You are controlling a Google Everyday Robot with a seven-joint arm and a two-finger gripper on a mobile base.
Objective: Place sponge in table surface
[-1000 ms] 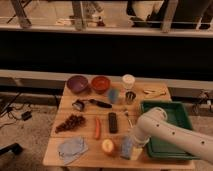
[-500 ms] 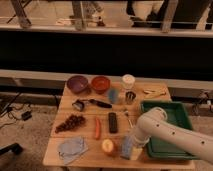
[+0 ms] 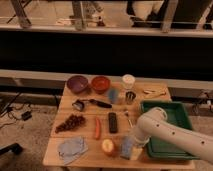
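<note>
Nothing on the table (image 3: 150, 159) has shifted since the earlier frames, and the arm holds the same reach across its near right corner. The gripper (image 3: 128, 148) sits low at the table's front edge, just right of the apple (image 3: 107, 146); whether its fingers are spread or closed, I cannot tell. The pale blue sponge (image 3: 126, 147) appears to be at the gripper, right beside the apple. Left of the apple lies a grey cloth (image 3: 70, 149). Behind the apple lie a carrot (image 3: 97, 128) and a dark remote (image 3: 113, 122), with grapes (image 3: 70, 122) further left. The green tray (image 3: 170, 131) stands right of the apple. At the back stand a purple bowl (image 3: 77, 83), a red bowl (image 3: 100, 83) and a white cup (image 3: 128, 81). Beyond the table runs a dark wall with metal railings above.
</note>
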